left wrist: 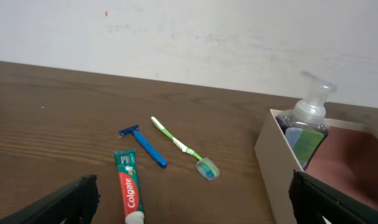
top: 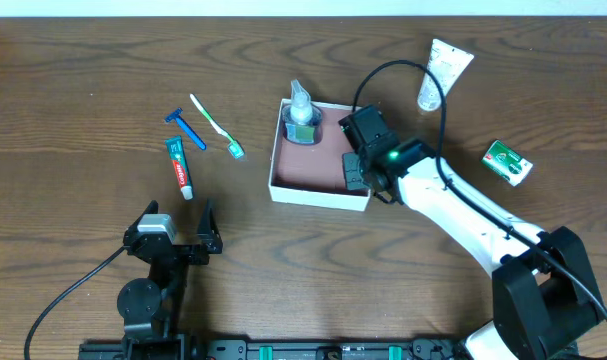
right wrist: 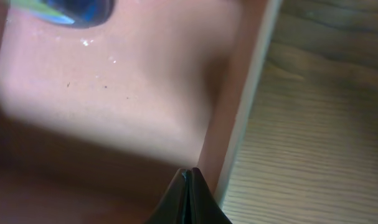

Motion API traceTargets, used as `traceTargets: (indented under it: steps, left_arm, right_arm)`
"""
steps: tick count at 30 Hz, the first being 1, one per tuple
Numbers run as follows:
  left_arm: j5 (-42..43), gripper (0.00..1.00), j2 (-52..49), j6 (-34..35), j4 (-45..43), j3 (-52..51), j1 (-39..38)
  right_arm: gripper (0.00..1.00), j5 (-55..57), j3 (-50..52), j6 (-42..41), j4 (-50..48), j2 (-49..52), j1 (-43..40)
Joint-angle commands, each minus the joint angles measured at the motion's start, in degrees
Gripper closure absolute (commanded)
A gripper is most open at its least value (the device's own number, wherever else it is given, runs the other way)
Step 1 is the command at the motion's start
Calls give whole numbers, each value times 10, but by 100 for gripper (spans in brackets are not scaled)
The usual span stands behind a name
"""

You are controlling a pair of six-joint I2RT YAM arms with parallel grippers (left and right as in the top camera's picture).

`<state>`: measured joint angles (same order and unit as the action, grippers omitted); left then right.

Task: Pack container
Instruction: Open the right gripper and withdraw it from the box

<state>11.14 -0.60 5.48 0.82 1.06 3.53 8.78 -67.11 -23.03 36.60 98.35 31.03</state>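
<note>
The container, a shallow white-walled box with a reddish-brown floor, sits mid-table. A clear pump bottle stands in its far left corner. My right gripper hangs over the container's right side. In the right wrist view its fingers are shut with nothing between them, low over the floor beside the right wall. My left gripper rests open near the front edge. Its view shows the toothpaste tube, blue razor, green toothbrush and the container's wall.
Left of the container lie the toothpaste, razor and toothbrush. A white tube lies at the back right. A small green box sits at the right. The right arm's cable arcs over the container's far right corner.
</note>
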Motion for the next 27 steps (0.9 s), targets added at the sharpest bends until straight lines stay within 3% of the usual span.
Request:
traceTargets:
  steps: [1, 27]
  left_arm:
    - [2, 2, 3, -9, 22, -8, 0]
    - [2, 2, 3, -9, 22, -8, 0]
  right_arm:
    - [99, 14, -7, 0, 0, -5, -18]
    - [96, -22, -25, 85, -71, -11, -26]
